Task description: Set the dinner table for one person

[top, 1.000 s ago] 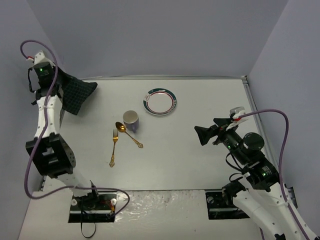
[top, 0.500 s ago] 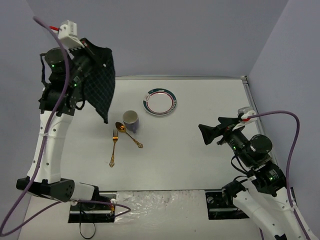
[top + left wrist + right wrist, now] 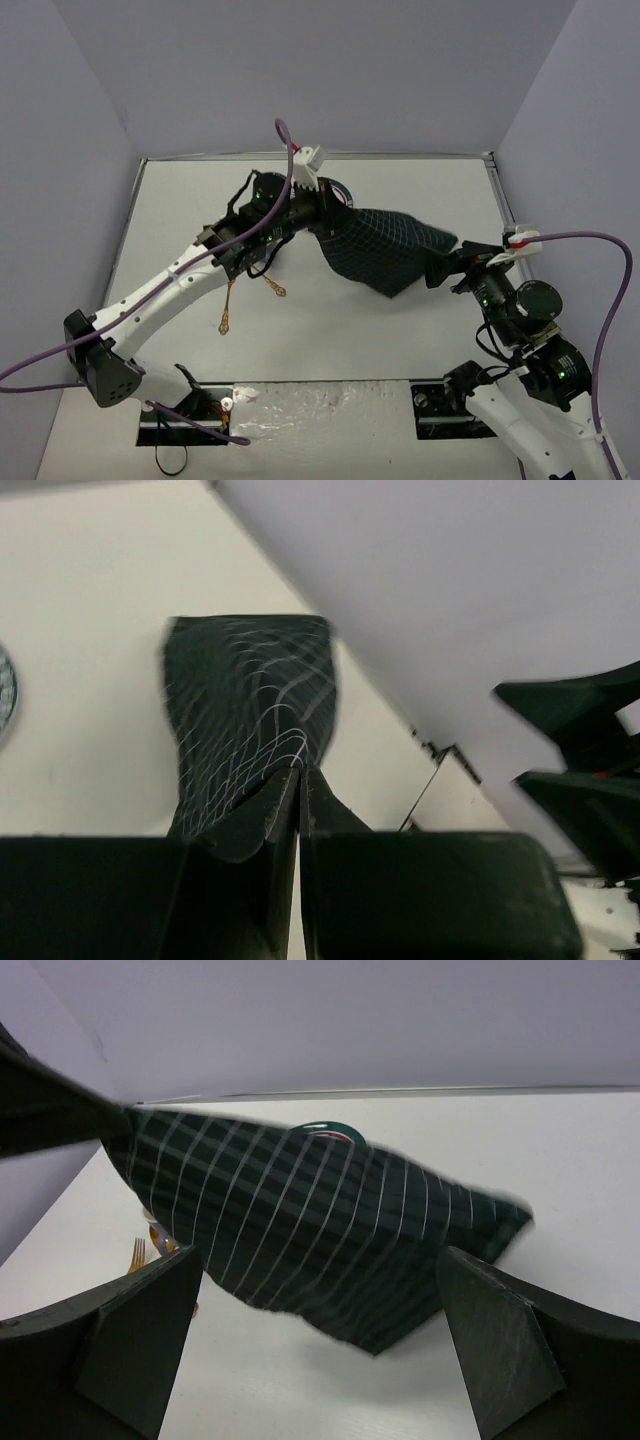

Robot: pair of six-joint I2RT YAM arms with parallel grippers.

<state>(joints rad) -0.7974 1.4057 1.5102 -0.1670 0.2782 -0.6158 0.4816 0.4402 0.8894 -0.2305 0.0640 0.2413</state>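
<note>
- Left claw (image 3: 328,214) clenches the cloth (image 3: 385,250); right claw (image 3: 442,268) gapes, empty.
- Sagging cloth (hanging low) could snag and sweep the plate (image 3: 330,1131) across the worktop (image 3: 330,340).

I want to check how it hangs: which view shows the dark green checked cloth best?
Right wrist view: the dark green checked cloth spreads across it, pattern clear. Top external shows it smaller, pinched in the left hand; left wrist shows only a blurred strip.

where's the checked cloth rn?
Top view: the checked cloth is held off the dinner table, right of centre, pinched at its left end in the left pincer, its other end reaching toward the open right pincer.
</note>
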